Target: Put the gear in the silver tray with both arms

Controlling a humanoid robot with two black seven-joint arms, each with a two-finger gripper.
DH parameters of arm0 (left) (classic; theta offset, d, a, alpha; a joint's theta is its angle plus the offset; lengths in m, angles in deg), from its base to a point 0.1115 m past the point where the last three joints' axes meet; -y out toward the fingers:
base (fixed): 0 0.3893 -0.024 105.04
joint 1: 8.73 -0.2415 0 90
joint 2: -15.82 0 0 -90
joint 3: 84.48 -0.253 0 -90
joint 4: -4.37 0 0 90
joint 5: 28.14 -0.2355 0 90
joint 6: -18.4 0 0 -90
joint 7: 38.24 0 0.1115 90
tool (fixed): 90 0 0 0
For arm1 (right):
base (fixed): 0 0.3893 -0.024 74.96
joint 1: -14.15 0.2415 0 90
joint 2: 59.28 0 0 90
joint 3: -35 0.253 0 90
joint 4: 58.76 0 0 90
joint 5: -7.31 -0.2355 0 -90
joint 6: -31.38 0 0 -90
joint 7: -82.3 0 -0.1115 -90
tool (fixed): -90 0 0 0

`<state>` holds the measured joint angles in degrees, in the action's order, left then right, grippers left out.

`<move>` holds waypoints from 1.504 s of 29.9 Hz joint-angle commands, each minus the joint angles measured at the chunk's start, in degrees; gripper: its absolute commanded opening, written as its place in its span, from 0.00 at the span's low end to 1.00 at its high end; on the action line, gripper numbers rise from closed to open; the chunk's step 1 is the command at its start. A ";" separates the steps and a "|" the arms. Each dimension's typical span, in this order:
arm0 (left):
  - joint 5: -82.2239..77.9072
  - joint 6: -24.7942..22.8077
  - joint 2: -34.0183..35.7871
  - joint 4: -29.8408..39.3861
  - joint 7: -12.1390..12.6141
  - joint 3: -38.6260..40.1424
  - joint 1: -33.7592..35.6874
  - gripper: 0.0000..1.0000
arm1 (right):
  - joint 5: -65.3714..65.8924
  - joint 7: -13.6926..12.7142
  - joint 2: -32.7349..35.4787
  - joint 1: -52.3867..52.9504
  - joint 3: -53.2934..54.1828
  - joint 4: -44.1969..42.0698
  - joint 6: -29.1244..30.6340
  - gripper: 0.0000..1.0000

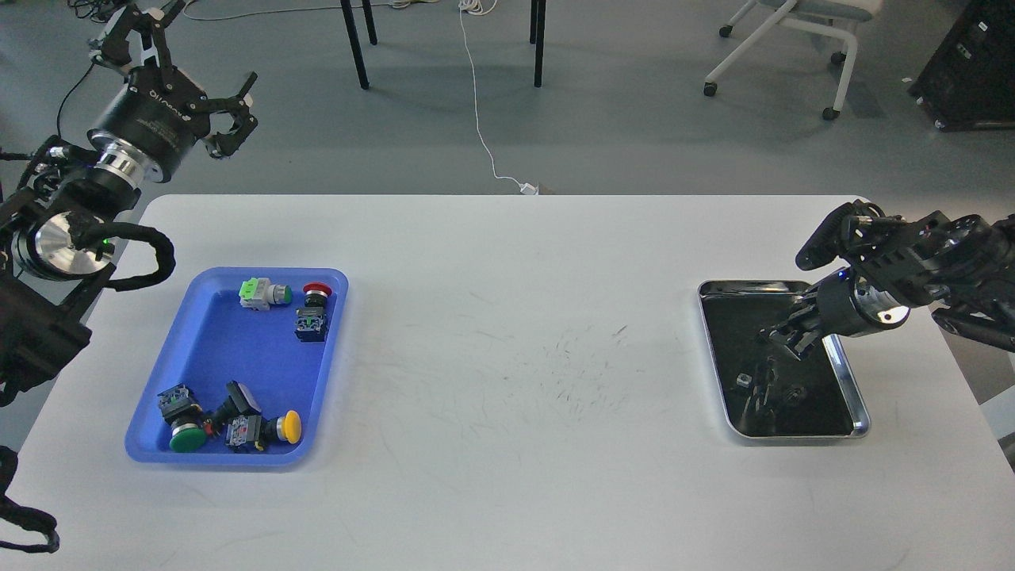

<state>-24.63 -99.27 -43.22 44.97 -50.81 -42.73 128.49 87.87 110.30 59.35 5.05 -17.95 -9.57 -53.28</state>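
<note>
The silver tray (853, 396) lies at the right of the white table, with a dark reflective bottom. A small dark gear (795, 391) lies in its near half. My right gripper (785, 339) comes in from the right and hovers low over the middle of the tray, above and behind the gear. Its fingers stand apart and hold nothing. My left gripper (232, 111) is raised at the far left, beyond the table's back edge, open and empty.
A blue plastic tray (208, 333) at the left holds several push-button switches with green, red and yellow caps. The table's middle (579, 365) bears only dark scuff marks. Chair and table legs stand on the floor behind.
</note>
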 commanded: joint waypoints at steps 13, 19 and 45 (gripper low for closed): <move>0.00 -0.01 -0.38 -0.09 1.40 0.00 0.32 0.98 | -26.23 0.00 3.18 -0.82 25.43 -5.42 0.02 0.99; 0.71 -0.10 -0.38 -1.14 1.84 0.61 0.41 0.98 | -32.83 0.00 2.65 -6.27 42.90 -6.92 -3.14 0.99; 4.04 0.16 -9.17 -5.18 1.66 7.90 0.76 0.98 | -83.26 -2.60 -3.49 -23.15 82.57 -12.27 3.88 0.99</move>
<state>-21.97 -99.11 -51.99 39.79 -49.17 -36.51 129.47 11.16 108.29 57.33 -18.11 63.01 -18.99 -52.56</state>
